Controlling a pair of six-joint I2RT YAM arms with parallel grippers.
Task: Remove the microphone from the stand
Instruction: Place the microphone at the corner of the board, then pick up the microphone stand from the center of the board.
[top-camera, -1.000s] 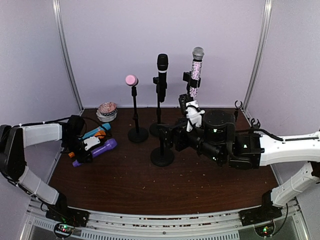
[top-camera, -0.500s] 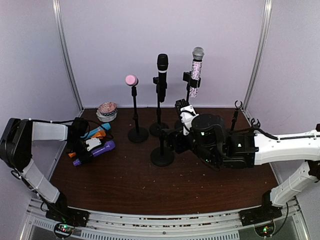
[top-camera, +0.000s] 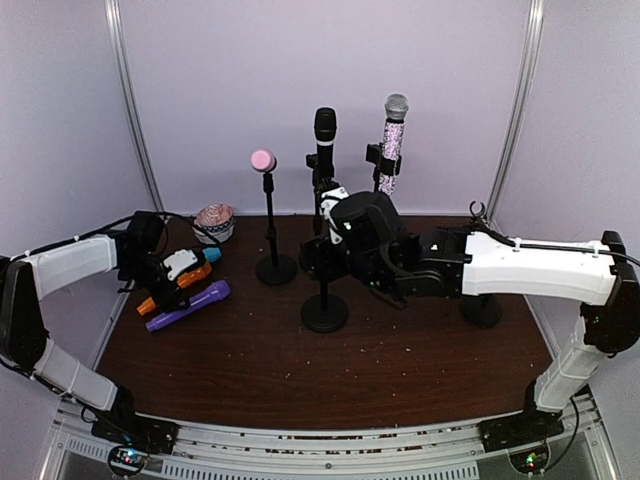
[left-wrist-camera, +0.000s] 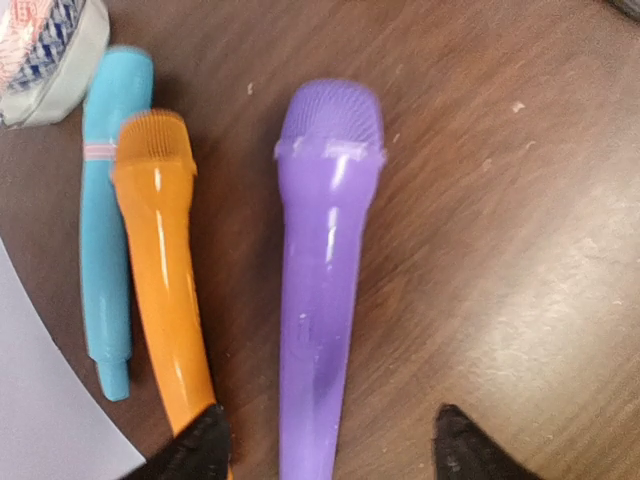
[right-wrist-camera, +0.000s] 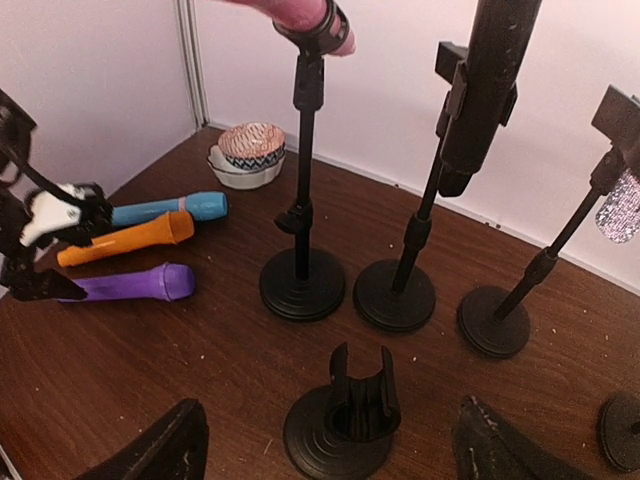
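— How does the left gripper (left-wrist-camera: 325, 452) stand now?

— Spread. A second ago it sat lower over the purple microphone (left-wrist-camera: 325, 280) with its fingers much closer together. Now they stand apart, one on each side of the handle, and the right-hand one is clear of it. The other fingertip overlaps the orange microphone (left-wrist-camera: 165, 270); whether it touches, I cannot tell.

— And the purple one itself?

— It lies flat on the table (top-camera: 300, 370) at the left, where it lay a second ago. It is just beside the orange one, with the blue microphone (left-wrist-camera: 105, 260) beyond that and the bowl (top-camera: 213, 222) behind them.

— The right gripper (right-wrist-camera: 335, 440)?

— Wide open, as before, with nothing between its fingers. The arm has moved, though. A second ago its wrist hung to the right of the empty stand (top-camera: 324, 312). Now it has swung left and toward the back wall, and sits just in front of that stand, in front of the black microphone (top-camera: 325, 128). In the right wrist view the empty clip shows between the two fingertips.

— The other stands?

— Unchanged. The pink microphone (top-camera: 263, 160), the black one and the glitter microphone (top-camera: 390, 150) each sit in a stand along the back, well apart from the left gripper.
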